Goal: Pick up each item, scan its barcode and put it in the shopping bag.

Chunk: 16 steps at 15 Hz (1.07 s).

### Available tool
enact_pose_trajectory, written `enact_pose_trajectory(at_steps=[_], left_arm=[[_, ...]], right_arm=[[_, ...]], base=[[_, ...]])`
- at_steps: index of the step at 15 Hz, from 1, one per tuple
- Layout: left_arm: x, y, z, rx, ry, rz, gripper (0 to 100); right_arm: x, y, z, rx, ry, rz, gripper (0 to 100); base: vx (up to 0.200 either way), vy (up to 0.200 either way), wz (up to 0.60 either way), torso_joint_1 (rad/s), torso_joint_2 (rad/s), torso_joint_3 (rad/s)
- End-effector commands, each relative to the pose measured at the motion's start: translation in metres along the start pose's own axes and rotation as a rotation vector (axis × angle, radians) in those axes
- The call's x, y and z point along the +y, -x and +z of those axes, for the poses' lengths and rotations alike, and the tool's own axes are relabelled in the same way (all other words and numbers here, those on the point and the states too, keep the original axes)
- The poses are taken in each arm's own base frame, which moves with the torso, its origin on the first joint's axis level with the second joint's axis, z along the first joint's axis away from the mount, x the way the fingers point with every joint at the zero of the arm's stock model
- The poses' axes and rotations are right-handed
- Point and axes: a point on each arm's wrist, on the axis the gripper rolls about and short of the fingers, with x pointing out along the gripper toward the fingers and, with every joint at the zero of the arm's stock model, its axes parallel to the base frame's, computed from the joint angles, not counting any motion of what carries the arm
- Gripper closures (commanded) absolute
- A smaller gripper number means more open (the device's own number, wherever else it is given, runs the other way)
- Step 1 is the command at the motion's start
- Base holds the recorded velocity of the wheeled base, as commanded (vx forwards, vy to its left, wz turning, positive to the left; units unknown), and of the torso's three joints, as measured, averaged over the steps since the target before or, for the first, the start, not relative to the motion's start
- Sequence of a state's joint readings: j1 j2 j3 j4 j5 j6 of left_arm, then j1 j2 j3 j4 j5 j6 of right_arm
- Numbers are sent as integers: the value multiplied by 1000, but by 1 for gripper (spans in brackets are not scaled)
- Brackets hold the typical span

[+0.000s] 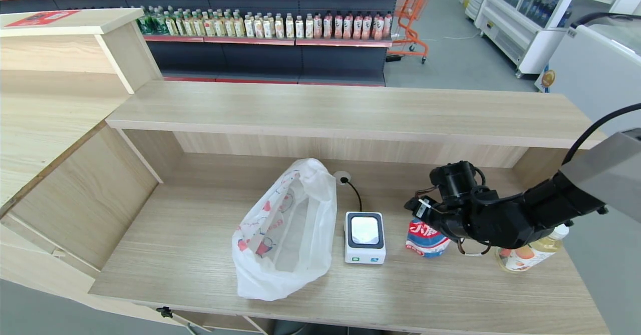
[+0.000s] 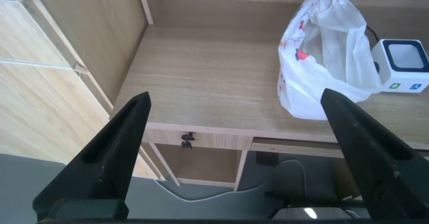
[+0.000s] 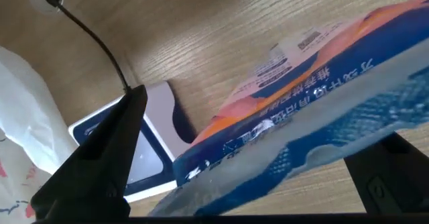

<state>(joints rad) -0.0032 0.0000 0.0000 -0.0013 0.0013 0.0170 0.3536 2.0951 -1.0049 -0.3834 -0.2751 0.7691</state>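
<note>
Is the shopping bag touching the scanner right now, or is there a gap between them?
Apart. The head view shows a narrow strip of bare counter between the shopping bag and the scanner.

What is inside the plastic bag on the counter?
Through the thin bag, only the wooden counter shows; no item is visible inside. Its crumpled folds near the front edge are opaque, so a small thing there could be hidden.
</note>
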Motion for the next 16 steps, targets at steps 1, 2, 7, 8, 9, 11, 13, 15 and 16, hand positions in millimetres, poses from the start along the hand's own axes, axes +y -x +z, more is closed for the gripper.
enact_pose_trajectory(at_steps=[1,2,7,8,9,11,13,15,16], left_arm=[[0,0,0,0,0,0,0],[0,0,0,0,0,0,0],[0,0,0,0,0,0,0],[0,0,0,0,0,0,0],[0,0,0,0,0,0,0],[0,0,0,0,0,0,0],[0,0,0,0,0,0,0],[0,0,0,0,0,0,0],[0,0,0,0,0,0,0]], right_arm=[[-3,4,2,-2,9,-8,0],[-5,4,2,-2,15,-14,0],[-25,-18,2,14,70,-85,0],[-28,-24,1,18,87,-95,100],[-28,-29,2,7,105,-89,100],[-29,-37,5,-10,157,-81,100],[-29,-40,4,-15,222,-77,100],[-33,-38,-3,9,270,-91,100],[-36,-37,-7,21,291,-97,100]], base=[[0,0,0,0,0,0],[0,0,0,0,0,0],[0,0,0,0,0,0],[0,0,0,0,0,0],[0,0,0,0,0,0],[0,0,0,0,0,0],[0,0,0,0,0,0],[0,0,0,0,0,0],[0,0,0,0,0,0]])
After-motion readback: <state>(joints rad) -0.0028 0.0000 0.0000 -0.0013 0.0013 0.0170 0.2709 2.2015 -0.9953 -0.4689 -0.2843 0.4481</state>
